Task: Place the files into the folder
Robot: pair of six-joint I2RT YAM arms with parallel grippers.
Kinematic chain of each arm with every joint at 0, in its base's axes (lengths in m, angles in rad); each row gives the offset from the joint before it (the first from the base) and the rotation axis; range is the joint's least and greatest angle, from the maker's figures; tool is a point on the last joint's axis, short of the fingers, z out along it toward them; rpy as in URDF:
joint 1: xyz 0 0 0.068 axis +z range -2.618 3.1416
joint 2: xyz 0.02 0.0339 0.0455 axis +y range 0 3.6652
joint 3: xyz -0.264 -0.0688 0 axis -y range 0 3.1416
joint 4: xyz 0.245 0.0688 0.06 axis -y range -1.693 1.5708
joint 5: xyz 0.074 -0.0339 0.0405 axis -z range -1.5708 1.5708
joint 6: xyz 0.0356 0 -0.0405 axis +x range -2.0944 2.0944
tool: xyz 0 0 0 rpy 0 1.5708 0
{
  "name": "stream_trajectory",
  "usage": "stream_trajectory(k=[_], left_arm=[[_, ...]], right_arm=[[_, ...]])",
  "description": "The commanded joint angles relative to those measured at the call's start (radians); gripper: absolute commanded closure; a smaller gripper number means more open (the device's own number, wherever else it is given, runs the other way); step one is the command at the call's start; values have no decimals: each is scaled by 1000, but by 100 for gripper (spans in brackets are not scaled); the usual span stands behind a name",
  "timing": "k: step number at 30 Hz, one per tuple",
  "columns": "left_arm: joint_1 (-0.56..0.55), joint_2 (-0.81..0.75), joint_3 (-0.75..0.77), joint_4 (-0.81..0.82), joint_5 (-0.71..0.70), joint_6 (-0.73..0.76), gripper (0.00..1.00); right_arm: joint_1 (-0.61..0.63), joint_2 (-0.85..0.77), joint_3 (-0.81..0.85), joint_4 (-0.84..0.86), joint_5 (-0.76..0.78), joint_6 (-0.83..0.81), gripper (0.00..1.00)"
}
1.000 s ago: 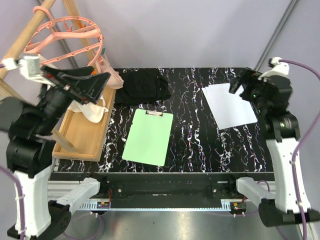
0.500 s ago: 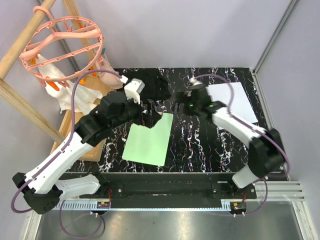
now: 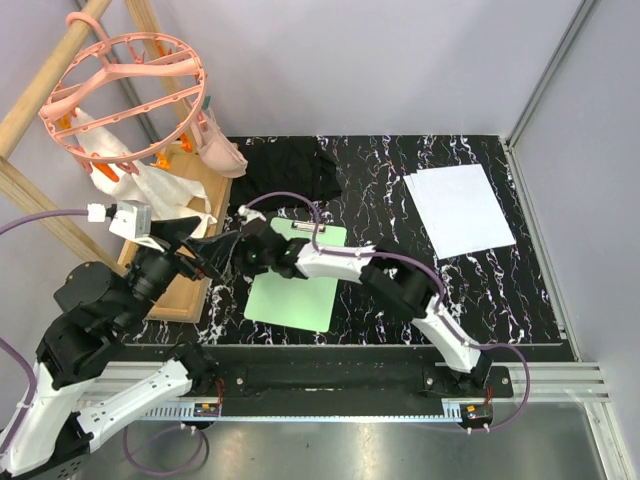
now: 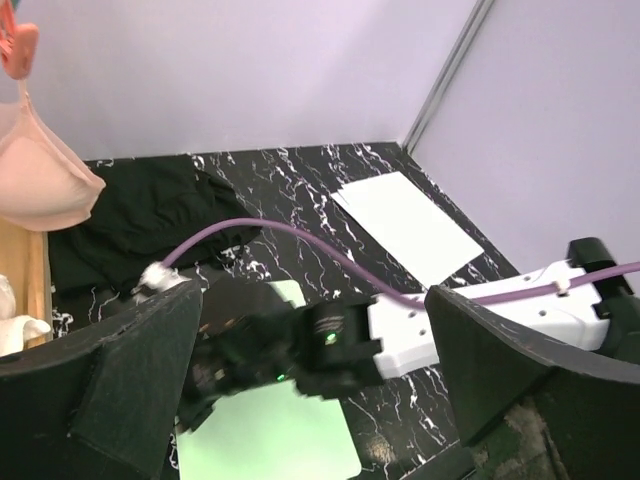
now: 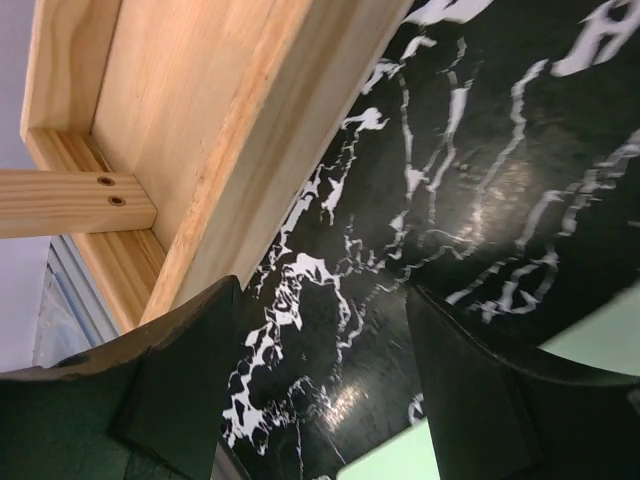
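The files (image 3: 460,208) are white sheets lying at the table's back right, also seen in the left wrist view (image 4: 405,225). The light-green folder (image 3: 300,285) lies flat mid-table, its dark clip (image 3: 308,228) at the far edge. My right gripper (image 3: 248,255) reaches across the folder to its left edge. Its jaws stand part shut over the marble, and a folder corner (image 5: 395,455) shows between them. My left gripper (image 3: 210,250) hangs raised at the left, wide open (image 4: 315,300) and empty, looking down on the right arm and the folder (image 4: 270,440).
A wooden tray (image 3: 165,275) with white rags stands along the table's left edge, close to both grippers (image 5: 200,120). A black fabric piece (image 3: 285,170) lies at the back. A pink round hanger (image 3: 125,95) on a wooden frame overhangs the back left corner.
My right arm has swung from the files at the back right across to the folder's left edge. My left arm has pulled back from the folder's clip toward the near left.
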Motion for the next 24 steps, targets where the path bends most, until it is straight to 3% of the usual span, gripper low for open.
stream_trajectory(k=[1,8,12,19,24], left_arm=[[-2,9,-43,5,63,-5,1],[-2,1,-29,-11,125,3,1],[-2,12,9,-49,136,15,1],[-2,47,-9,-94,152,20,1],[-2,156,-109,26,157,17,1]], right_arm=[[19,64,123,-80,35,27,24],[28,46,97,-261,74,1,23],[28,-64,-68,-384,130,51,21],[28,-554,-547,-406,248,45,15],[17,-834,-750,-423,392,17,0]])
